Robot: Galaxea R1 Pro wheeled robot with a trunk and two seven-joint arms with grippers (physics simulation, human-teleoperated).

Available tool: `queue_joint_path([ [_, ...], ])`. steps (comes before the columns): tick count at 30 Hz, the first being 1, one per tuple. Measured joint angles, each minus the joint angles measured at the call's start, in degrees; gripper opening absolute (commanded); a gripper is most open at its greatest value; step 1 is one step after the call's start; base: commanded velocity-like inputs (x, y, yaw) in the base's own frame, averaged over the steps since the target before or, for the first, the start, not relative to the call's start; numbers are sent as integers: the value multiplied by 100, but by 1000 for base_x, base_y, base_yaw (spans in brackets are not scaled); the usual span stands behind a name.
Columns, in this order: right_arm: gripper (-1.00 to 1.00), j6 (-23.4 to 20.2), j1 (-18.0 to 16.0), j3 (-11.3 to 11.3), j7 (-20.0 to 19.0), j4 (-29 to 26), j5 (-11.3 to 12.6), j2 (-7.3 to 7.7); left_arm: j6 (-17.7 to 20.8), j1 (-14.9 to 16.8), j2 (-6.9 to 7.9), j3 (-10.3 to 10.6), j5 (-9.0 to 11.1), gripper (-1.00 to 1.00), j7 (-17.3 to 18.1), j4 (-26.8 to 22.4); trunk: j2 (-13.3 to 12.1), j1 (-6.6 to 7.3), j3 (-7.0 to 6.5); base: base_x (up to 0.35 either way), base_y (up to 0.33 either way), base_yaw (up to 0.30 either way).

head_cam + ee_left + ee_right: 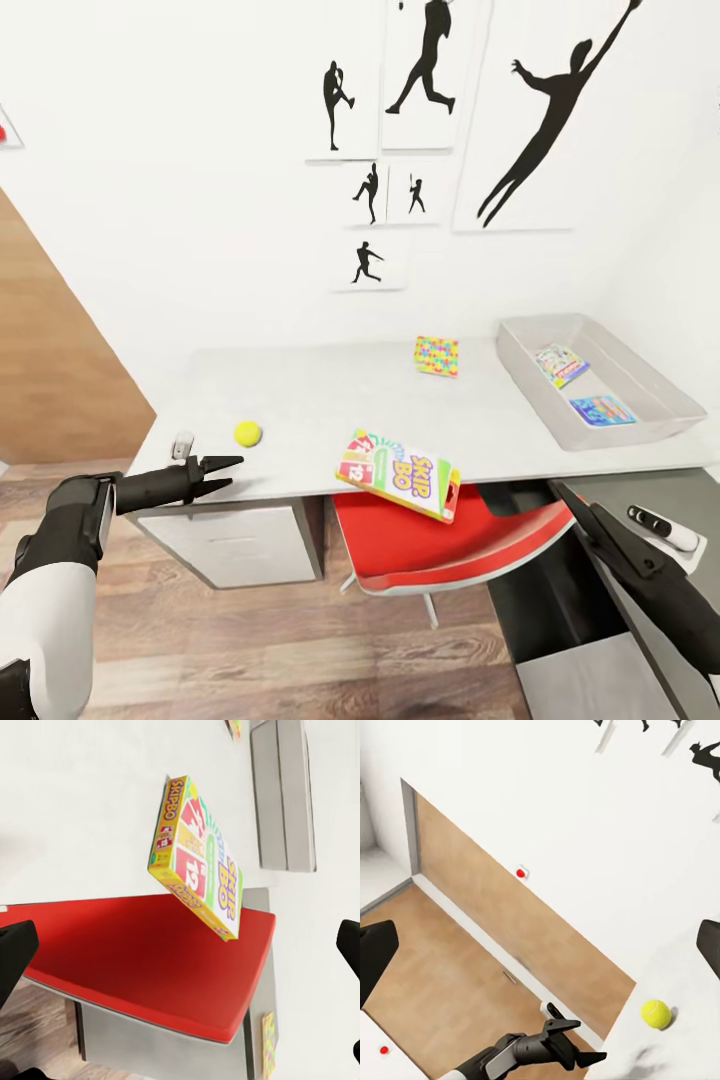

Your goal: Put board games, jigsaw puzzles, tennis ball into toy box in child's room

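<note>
Two flat boxes already lie in your grey toy box (640, 385). Your left hand (225, 475) gapes empty; just beyond it sits the yellow tennis ball (248, 433), unpacked.

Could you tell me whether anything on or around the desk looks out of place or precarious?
Yes: the Skip-Bo game box hangs tilted over the desk's front edge, above the red chair, and might slide off. Nothing else stands out.

Yellow tennis ball (248, 433); red chair (450, 550); grey table (330, 400).
</note>
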State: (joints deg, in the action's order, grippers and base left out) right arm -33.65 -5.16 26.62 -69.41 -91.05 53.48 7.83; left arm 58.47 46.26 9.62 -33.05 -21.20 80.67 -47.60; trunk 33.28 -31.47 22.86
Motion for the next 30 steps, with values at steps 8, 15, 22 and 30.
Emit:
queue_joint_path([
  [8, 100, 3, 1, 0, -8, 0, -3, 6, 0, 0, 0, 0, 1, 100, 0, 0, 0, 0, -77, 0, 0, 0],
  [15, 100, 3, 1, 0, -46, 0, -3, 4, 0, 0, 0, 0, 1, 100, 0, 0, 0, 0, -144, 0, 0, 0],
  [22, 100, 4, 1, 0, -132, 0, -2, 7, -6, 0, -2, 0, 1, 100, 0, 0, 0, 0, -210, 0, 0, 0],
  [30, 100, 4, 1, 0, -138, 0, -2, 7, -8, 0, -7, 0, 1, 100, 0, 0, 0, 0, -287, 0, 0, 0],
])
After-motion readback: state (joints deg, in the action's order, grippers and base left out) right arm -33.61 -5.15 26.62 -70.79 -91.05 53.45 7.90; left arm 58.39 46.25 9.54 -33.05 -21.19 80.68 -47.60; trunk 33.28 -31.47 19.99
